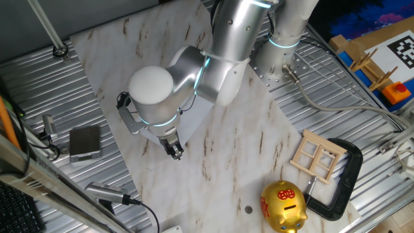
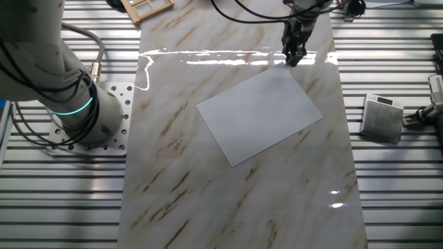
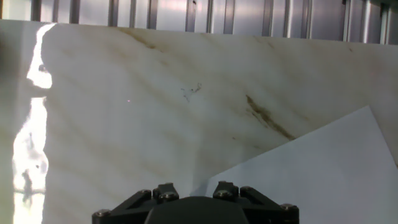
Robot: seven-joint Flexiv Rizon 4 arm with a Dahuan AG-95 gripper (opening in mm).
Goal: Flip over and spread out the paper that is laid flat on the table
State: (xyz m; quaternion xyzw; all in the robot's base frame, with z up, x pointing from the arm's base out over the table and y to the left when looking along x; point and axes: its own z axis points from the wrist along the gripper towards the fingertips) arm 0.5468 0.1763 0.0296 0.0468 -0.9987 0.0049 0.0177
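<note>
Pincer (image 2: 293, 54) just beyond paper (image 2: 260, 115) corner

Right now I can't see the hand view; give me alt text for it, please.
A corner of the white paper lies flat on the marble table, coming in from the lower right. The dark gripper base fills the bottom edge, fingertips in frame. Ribbed metal surface runs along the top.
</note>
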